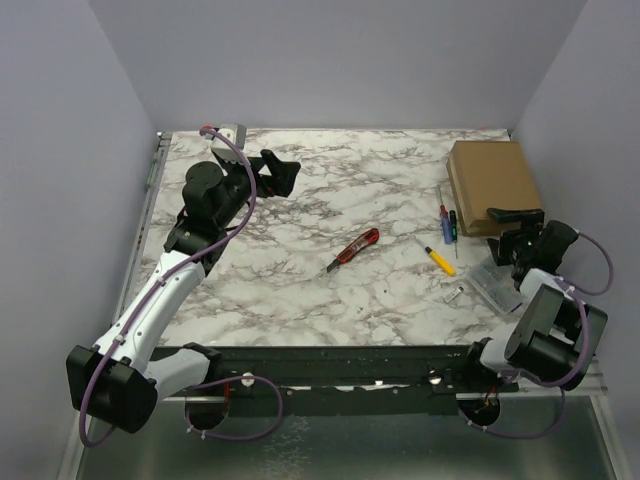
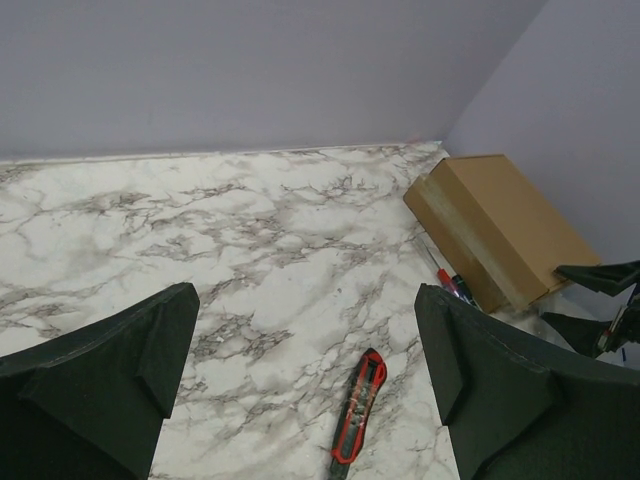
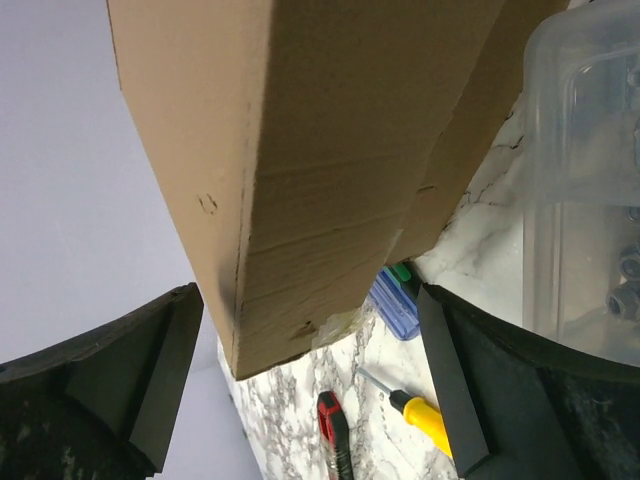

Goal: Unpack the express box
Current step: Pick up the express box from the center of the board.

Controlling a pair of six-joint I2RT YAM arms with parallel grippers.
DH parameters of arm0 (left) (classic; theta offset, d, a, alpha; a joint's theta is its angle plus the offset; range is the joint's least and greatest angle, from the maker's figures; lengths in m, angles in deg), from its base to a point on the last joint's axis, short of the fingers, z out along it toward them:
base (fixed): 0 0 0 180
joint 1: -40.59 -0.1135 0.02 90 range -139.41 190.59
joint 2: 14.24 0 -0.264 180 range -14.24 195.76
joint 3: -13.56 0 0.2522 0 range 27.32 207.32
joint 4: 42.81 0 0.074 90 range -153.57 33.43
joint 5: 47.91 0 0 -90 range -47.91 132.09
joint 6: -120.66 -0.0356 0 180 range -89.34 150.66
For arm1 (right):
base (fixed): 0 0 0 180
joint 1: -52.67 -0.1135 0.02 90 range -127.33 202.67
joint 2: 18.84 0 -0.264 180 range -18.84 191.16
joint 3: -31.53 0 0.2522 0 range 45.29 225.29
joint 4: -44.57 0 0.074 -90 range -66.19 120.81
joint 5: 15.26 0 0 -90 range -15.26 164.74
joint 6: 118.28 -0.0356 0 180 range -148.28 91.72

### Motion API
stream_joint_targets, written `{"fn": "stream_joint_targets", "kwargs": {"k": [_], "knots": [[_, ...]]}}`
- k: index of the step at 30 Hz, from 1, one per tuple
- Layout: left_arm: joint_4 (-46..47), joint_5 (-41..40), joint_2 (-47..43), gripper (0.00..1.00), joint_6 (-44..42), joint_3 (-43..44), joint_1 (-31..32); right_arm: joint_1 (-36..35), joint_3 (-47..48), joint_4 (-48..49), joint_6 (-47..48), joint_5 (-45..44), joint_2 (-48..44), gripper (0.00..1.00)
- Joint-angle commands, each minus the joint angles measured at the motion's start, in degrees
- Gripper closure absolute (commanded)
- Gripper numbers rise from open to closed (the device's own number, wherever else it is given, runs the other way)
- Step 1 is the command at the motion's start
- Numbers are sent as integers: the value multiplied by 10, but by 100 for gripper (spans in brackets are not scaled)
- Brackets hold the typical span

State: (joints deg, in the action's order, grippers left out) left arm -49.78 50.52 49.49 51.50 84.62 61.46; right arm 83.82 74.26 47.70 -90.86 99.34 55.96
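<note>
The express box (image 1: 492, 185) is seen closed and lying flat at about 2 o'clock on the marble table (image 1: 330, 300), close to the right wall, so nothing of the unpacking is judged to be done yet. The right gripper (image 1: 505, 232) is held at 3 o'clock, just at the box's near end, with its jaws spread wide and nothing between them. In its wrist view the cardboard corner fills the gap ahead, and this pose is taken as a line-up for steadying or shifting the box. The left gripper (image 1: 288, 172) is raised at about 10 o'clock, well apart from the box, its jaws likewise parted and empty. It is pointed across the table, so the tools are kept in its camera's sight. A red utility knife (image 1: 355, 248) is laid near the centre, presumably where either arm can reach it for slitting the seal. Toward 3 o'clock from the knife, a yellow screwdriver (image 1: 437, 260) and two smaller screwdrivers (image 1: 447, 222) are set beside the box's left edge. A clear plastic case (image 1: 497, 285) is placed at 4 o'clock under the right arm. Whether the box is taped cannot be told with certainty.
</note>
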Motion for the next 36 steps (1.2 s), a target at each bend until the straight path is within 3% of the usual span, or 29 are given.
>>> {"fn": "stream_joint_targets", "kwargs": {"k": [1,9,15,21,30,36], "knots": [[18,19,-2,1,7,-8,3,4,-19,96,-36,23,35,0],[19,20,3,1,6,-9,3,4,-26,219,-69,51,106,1],[20,20,7,1,6,-10,3,4,-30,257,-79,69,128,22],[20,22,10,1,9,-9,4,5,-31,214,-60,73,88,42],[22,26,16,1,11,-9,4,3,-5,91,-1,104,-12,48],[21,29,26,1,14,-9,5,-6,13,48,22,161,-42,61]]}}
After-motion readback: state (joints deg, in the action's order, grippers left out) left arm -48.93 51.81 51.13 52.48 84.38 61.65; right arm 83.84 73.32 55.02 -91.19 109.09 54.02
